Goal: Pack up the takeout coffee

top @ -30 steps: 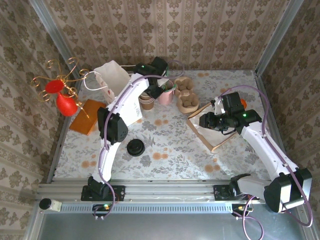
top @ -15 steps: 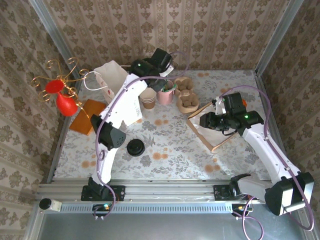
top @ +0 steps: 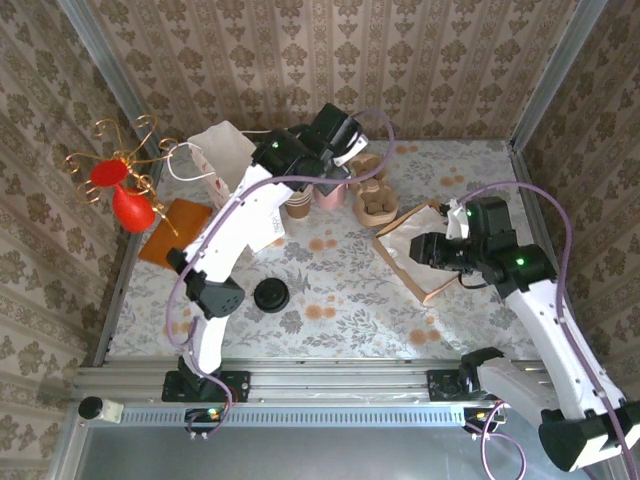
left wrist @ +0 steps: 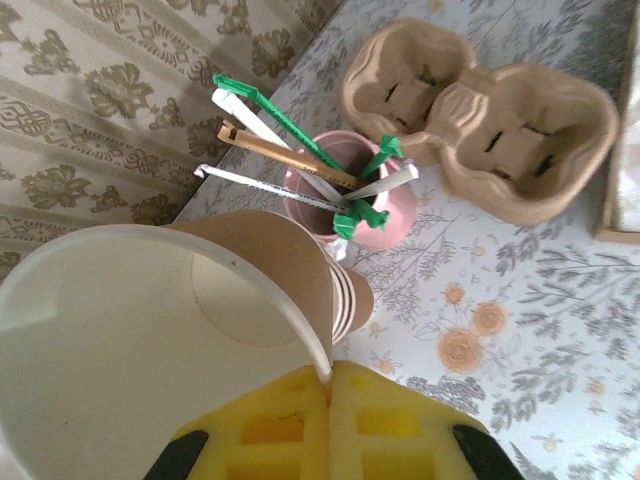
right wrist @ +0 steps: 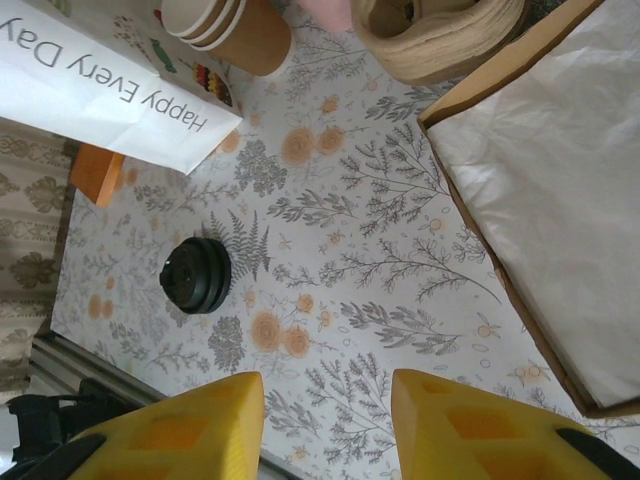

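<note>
The takeout coffee is out of view. My left gripper (left wrist: 330, 375) is shut on the rim of a lidless beige cup (left wrist: 150, 340), held tilted above the stack of beige cups (left wrist: 352, 300). From above, the left gripper (top: 338, 150) hangs at the back of the table over that cup stack (top: 297, 205). A lone black lid (right wrist: 195, 275) lies flat on the floral cloth, far from both grippers. My right gripper (right wrist: 328, 410) is open with nothing between its fingers, above the shallow cardboard tray lined with white paper.
A pink cup of stirrers (left wrist: 370, 200) and a cardboard cup carrier (left wrist: 480, 110) stand right behind the stack. A white "Happy Every Day" bag (top: 230, 160) lies at the back left. A red vase (top: 130, 205) and an orange pad (top: 170, 235) sit at the left edge.
My left gripper has risen and swung back and to the right, away from the cup stack. The right arm has drawn slightly right and up above the tray.
</note>
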Action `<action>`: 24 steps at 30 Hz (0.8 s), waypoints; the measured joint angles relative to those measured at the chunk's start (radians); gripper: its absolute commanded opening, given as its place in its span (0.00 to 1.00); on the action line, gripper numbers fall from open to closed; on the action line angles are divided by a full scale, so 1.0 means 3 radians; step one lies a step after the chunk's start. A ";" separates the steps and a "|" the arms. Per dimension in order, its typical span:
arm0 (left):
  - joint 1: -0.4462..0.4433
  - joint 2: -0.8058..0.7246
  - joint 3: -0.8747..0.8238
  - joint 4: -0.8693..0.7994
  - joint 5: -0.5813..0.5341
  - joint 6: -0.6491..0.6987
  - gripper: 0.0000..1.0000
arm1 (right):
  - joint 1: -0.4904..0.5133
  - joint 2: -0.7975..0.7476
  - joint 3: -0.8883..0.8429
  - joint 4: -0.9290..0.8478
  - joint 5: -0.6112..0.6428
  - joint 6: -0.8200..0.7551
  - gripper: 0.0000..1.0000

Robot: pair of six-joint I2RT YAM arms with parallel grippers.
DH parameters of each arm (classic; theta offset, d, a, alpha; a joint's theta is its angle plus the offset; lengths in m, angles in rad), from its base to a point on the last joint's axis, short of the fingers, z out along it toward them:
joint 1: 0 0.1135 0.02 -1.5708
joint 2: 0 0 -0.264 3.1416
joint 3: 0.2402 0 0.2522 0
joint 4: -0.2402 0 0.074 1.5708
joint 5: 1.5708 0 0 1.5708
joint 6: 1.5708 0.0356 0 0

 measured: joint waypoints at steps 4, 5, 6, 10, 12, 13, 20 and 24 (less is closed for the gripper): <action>-0.0242 -0.0411 -0.0327 -0.0027 -0.0014 -0.0137 0.00 | 0.0000 -0.0242 -0.0041 -0.0122 0.0014 0.0038 0.39; -0.0289 -0.0496 -0.0412 -0.0024 -0.0013 -0.0173 0.00 | 0.0000 -0.0287 -0.0065 -0.0142 0.0017 0.0048 0.39; -0.0340 -0.0601 -0.0537 -0.0024 -0.0013 -0.0226 0.00 | 0.0000 -0.0333 -0.0098 -0.0177 0.0027 0.0062 0.39; -0.0464 -0.0964 -0.1061 -0.0014 0.0031 -0.0435 0.00 | 0.0000 -0.0423 -0.0187 -0.0304 0.0074 0.0085 0.39; -0.0507 -0.1125 -0.1342 -0.0001 0.0071 -0.0544 0.00 | 0.0000 -0.0425 -0.0188 -0.0327 0.0084 0.0085 0.39; -0.0532 -0.1200 -0.1480 0.0010 0.0093 -0.0604 0.00 | 0.0000 -0.0425 -0.0188 -0.0332 0.0090 0.0085 0.39; -0.0679 -0.1577 -0.2336 0.0139 0.0280 -0.0927 0.00 | 0.0000 -0.0373 -0.0188 -0.0376 0.0159 0.0080 0.40; -0.0682 -0.1656 -0.2707 0.0276 0.0392 -0.1068 0.00 | 0.0000 -0.0295 -0.0188 -0.0374 0.0181 0.0070 0.41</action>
